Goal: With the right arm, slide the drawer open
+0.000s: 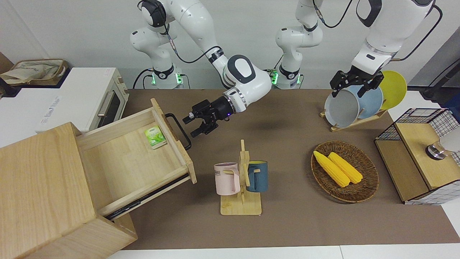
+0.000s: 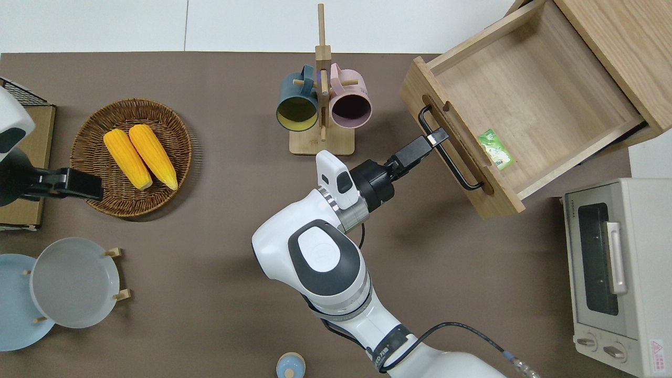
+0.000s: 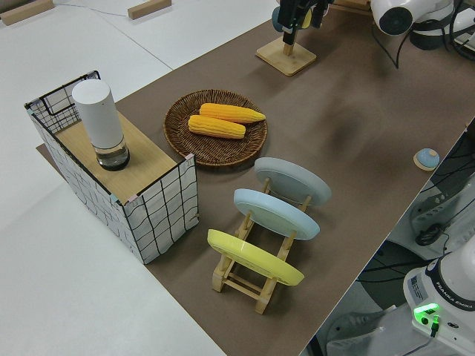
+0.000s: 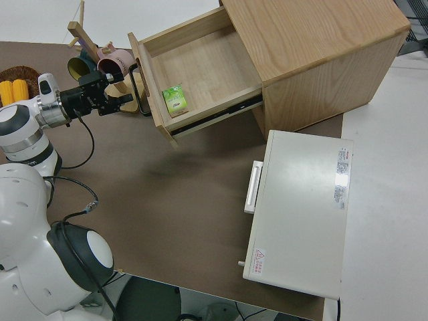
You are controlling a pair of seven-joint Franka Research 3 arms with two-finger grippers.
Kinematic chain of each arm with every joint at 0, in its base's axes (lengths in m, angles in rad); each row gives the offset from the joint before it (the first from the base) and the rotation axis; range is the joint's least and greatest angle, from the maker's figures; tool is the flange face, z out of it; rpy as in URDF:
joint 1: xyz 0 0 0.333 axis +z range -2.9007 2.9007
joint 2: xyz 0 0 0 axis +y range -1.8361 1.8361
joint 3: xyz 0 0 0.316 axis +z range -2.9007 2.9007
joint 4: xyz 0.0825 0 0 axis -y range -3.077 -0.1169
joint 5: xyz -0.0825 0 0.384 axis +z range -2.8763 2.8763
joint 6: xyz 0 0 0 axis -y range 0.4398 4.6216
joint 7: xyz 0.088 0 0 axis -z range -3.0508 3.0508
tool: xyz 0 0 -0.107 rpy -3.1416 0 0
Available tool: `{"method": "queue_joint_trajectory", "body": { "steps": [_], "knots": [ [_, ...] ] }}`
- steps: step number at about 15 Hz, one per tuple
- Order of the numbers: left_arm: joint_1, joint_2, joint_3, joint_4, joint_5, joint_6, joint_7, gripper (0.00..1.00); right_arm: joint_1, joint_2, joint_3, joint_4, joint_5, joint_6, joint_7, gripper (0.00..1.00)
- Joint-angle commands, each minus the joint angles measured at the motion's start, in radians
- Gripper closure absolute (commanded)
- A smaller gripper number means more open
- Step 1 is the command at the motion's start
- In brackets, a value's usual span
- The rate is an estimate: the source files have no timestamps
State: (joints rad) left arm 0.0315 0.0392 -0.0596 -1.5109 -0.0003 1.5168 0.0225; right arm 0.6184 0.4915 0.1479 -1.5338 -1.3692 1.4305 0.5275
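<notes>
Fingers [image 1: 191, 133] of the right gripper [image 1: 190, 125] stand spread apart and hold nothing, just beside the black loop handle [image 1: 178, 128] of the drawer [image 1: 133, 158] and clear of it in the front view; seen from overhead, the upper fingertip of the right gripper [image 2: 437, 138] overlaps the handle [image 2: 448, 153], so contact cannot be told there; the drawer [image 2: 517, 107] stands pulled well out of the big pale wooden box [image 1: 43, 194] at the right arm's end of the bench [image 1: 287, 216], its floor bare but for a small green packet [image 1: 155, 137] lying against the inside of the front panel; the right arm [image 1: 237, 77] reaches low over the bench toward the drawer front, a blue light showing at its wrist; a white toaster oven [image 1: 90, 99] sits beside the box, nearer to the robots; a wooden mug stand [image 1: 241, 180] carrying a pink mug [image 1: 227, 178] and a blue mug [image 1: 257, 176] stands near mid-bench; a wicker basket [image 1: 366, 190] holds two corn cobs [image 1: 337, 167]; the left arm [image 1: 381, 36] is parked, and the left gripper [image 1: 355, 83] is spread.
</notes>
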Motion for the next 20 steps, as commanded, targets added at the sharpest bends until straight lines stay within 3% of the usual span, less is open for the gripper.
{"method": "queue_joint_trajectory", "body": {
  "steps": [1,6,11,17,20],
  "knots": [
    [0.004,0.011,-0.006,0.024,0.017,-0.02,0.01,0.01,0.021,-0.037,0.001,0.069,0.145,-0.012,-0.026,0.017],
    [0.004,0.011,-0.006,0.024,0.017,-0.02,0.01,0.01,0.001,-0.168,0.001,0.112,0.41,-0.001,-0.083,0.017],
    [0.004,0.011,-0.006,0.026,0.017,-0.02,0.01,0.01,-0.103,-0.296,0.002,0.129,0.662,0.024,-0.115,0.017],
    [0.004,0.011,-0.006,0.024,0.017,-0.02,0.01,0.01,-0.362,-0.412,0.002,0.129,1.034,0.093,-0.268,0.017],
    [0.004,0.011,-0.006,0.024,0.017,-0.02,0.01,0.01,-0.521,-0.421,0.002,0.129,1.215,0.116,-0.383,0.017]
  ]
}}
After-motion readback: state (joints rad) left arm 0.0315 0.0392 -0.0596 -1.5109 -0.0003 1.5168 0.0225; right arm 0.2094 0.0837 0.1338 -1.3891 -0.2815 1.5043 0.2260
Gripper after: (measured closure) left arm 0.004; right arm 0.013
